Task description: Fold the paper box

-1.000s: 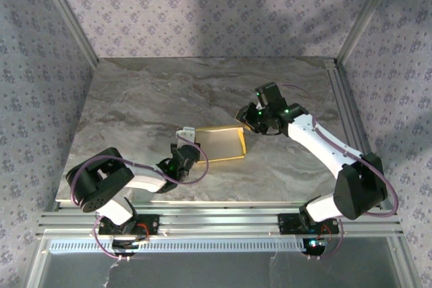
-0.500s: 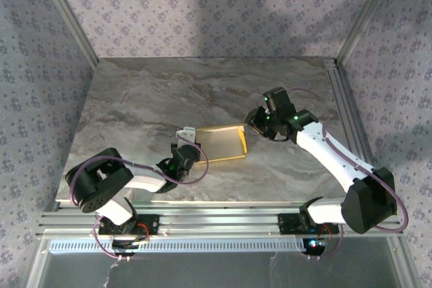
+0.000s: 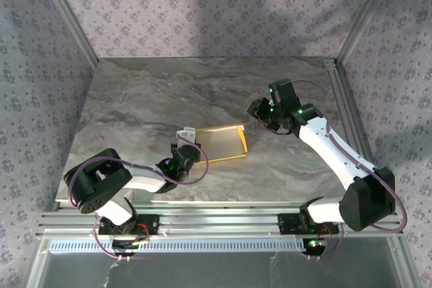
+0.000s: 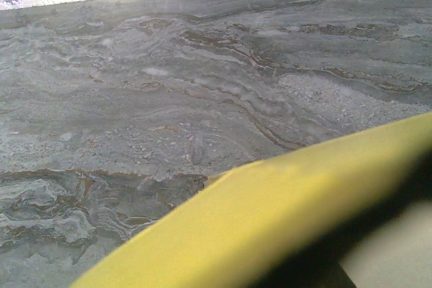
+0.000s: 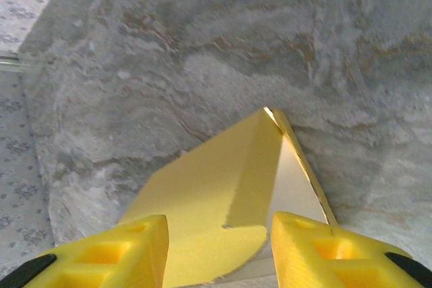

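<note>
Paper box lies mid-worktop, grey side up, with its right end folded up. Left gripper is at the box's left edge; can't tell if it's clamped on it, wrist view is just blurred yellow card up close. Right gripper hovers off the far right corner, not touching. Its fingers are released and partly open.

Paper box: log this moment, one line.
paper box: on table, flap raised | left gripper: at its edge, grip unclear | right gripper: open, apart
</note>
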Robot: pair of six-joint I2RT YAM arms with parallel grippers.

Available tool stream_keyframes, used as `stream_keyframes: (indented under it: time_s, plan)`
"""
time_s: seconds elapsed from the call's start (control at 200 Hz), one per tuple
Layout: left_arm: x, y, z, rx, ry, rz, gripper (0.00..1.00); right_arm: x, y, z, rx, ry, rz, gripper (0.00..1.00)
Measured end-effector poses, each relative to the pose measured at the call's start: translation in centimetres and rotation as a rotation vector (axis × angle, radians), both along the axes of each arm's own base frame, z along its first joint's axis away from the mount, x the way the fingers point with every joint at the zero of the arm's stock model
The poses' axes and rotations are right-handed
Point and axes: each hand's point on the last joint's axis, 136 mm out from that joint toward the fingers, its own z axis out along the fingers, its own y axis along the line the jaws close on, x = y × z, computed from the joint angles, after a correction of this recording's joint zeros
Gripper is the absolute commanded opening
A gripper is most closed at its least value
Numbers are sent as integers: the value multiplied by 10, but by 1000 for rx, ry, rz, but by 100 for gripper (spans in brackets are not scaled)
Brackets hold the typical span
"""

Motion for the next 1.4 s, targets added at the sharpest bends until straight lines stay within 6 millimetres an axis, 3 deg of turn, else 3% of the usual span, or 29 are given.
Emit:
stream_keyframes:
  time_s: [0.105, 0.195, 0.825, 1.234, 1.399]
  plan:
    - [0, 0, 0, 0, 0, 0, 0, 15, 9, 9, 7, -18, 16, 48]
    - [1, 0, 1, 0, 0, 0, 0, 18, 16, 2, 1, -3, 34, 48]
    - [1, -1, 1, 1, 1, 1, 0, -11, 29, -44, -36, 102, 86, 49]
    - [1, -1, 1, 1, 1, 1, 0, -18, 40, -39, -15, 97, 92, 48]
    - [1, -1, 1, 1, 1, 1, 0, -20, 43, -39, -16, 99, 94, 43]
